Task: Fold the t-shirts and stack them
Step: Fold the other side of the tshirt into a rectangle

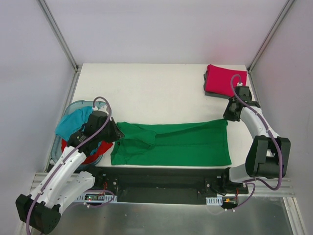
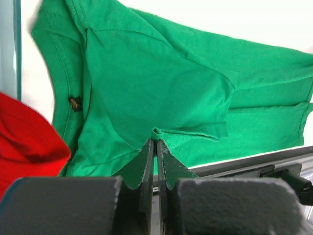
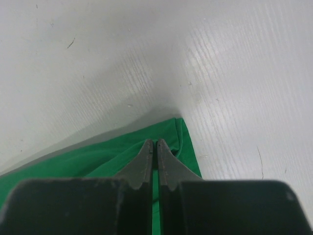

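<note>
A bright green t-shirt point(image 1: 181, 144) lies folded lengthwise along the table's near edge. My left gripper point(image 1: 117, 133) is shut on a small pinch of its cloth at the left end, which shows in the left wrist view point(image 2: 156, 142), where the green t-shirt point(image 2: 161, 83) fills the frame. My right gripper point(image 1: 228, 117) is shut on the shirt's far right corner; in the right wrist view point(image 3: 156, 142) it pinches the green cloth point(image 3: 98, 161). A folded crimson-pink t-shirt point(image 1: 220, 81) lies at the back right on a dark grey layer point(image 1: 206, 84). The teal t-shirt point(image 1: 73, 121) and the red t-shirt point(image 1: 97, 151) are at the left.
A pale-blue plastic tub point(image 1: 73, 104) at the left edge holds the teal and red shirts; the red cloth point(image 2: 24, 137) hangs over its rim beside my left gripper. A black rail point(image 1: 161, 177) runs along the table's near edge. Grey walls enclose the white table point(image 1: 156, 93).
</note>
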Controlling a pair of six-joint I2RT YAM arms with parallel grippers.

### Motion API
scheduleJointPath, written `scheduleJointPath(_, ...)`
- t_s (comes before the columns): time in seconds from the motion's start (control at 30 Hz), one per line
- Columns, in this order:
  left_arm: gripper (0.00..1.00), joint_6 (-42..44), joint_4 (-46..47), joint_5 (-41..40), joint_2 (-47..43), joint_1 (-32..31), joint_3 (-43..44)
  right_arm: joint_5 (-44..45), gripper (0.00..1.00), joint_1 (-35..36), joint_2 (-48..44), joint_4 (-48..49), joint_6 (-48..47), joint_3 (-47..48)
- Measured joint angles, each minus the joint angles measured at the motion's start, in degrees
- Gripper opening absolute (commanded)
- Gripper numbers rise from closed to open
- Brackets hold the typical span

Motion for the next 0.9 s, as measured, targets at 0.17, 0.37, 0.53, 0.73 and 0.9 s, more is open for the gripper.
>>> scheduleJointPath(0.17, 0.0, -0.74, -2.21, 0.52, -3.26, -0.35, -2.6, 0.11, 0.05, 0.0, 0.0, -0.11, -0.11, -1.2)
scheduleJointPath(0.37, 0.06, -1.44, -3.19, 1.42, -3.28, -2.1, -7.06, 0.15, 0.12, 0.0, 0.0, -0.13, -0.15, -3.04)
scheduleJointPath(0.53, 0.39, -2.05, -4.48, 1.84, -3.54, -2.4, -8.48, 1.99, 0.42, 0.0, -1.36, -0.35, 0.26, -5.62)
scheduleJointPath(0.73, 0.74, -2.4, -6.69, 1.84, -6.43, -2.54, -7.28, 6.78, 0.8, -0.04, -5.84, -2.73, 1.16, -6.54)
scheduleJointPath(0.9, 0.99, -2.29, -7.15, 1.68, -6.08, -4.79, -3.21, 5.27, 1.0, -0.02, -12.26, -2.19, 0.81, -7.06)
